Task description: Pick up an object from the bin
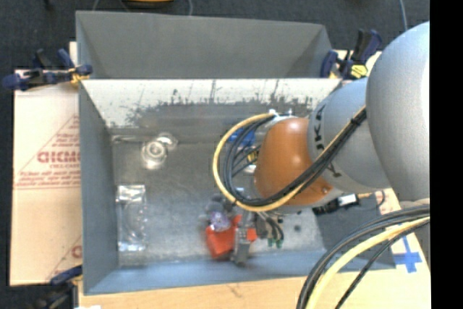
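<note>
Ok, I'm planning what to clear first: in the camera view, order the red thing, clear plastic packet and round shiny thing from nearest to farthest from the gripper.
1. Red thing, just left of the gripper, low in the view.
2. Clear plastic packet, lower left.
3. Round shiny thing, upper left; barely farther than the packet, nearly too close to call.

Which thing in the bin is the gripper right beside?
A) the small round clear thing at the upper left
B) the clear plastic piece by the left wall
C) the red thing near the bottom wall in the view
C: the gripper is down right beside the red thing, close to the bottom wall of the bin.
</note>
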